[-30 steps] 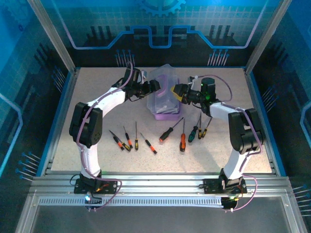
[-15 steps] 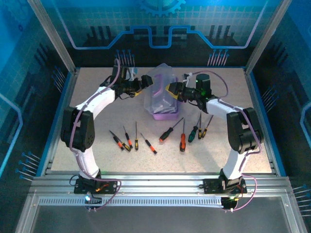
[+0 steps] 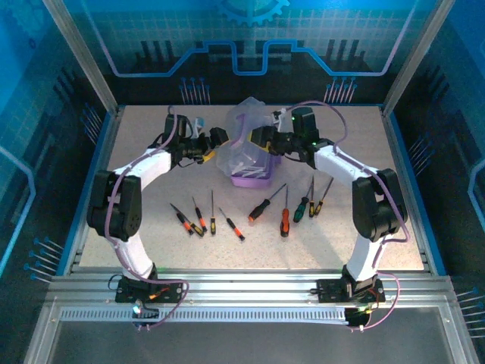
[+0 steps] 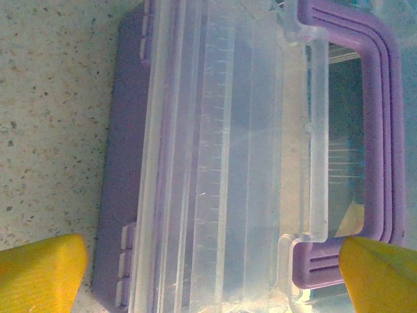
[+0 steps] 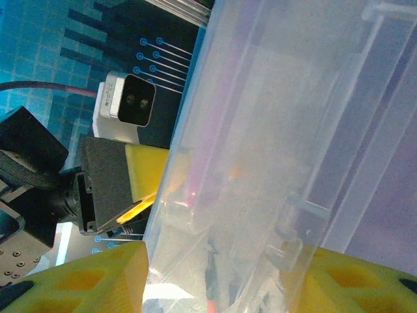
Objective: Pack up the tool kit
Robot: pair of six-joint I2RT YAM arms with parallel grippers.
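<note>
We've got the left gripper (image 3: 218,144) spread wide, holding nothing, just left of the purple case (image 3: 254,180), which sits toward the back of the table (image 3: 318,243). The right gripper (image 3: 258,139) is clamped on the clear lid (image 3: 248,121), which is raised, with its yellow fingers (image 5: 98,280) on either side of the plastic. Screwdrivers (image 3: 285,221) lie loose in front of the case. There may be something slim inside, but it's too blurred to call.
</note>
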